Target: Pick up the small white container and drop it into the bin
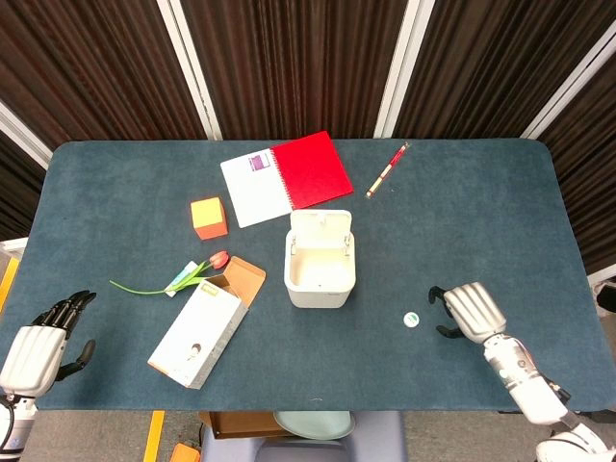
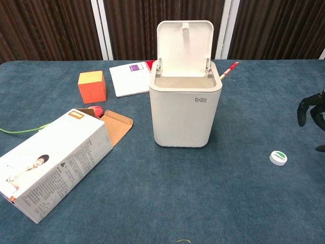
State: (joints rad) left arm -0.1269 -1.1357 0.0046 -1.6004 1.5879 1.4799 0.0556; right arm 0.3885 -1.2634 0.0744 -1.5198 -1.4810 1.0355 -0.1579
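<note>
Small white container [image 1: 411,320] lies outside open-lidded bin [image 1: 320,258].

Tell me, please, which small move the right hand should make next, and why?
Probably bring the right hand a little further toward the small white container and lower over it. The hand holds nothing and is still apart from the container, which lies on the table beside the bin, whose lid stands open.

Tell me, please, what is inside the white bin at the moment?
Nothing visible: the head view shows the bin's bare white floor and walls under its raised lid. The small white container still lies outside.
</note>
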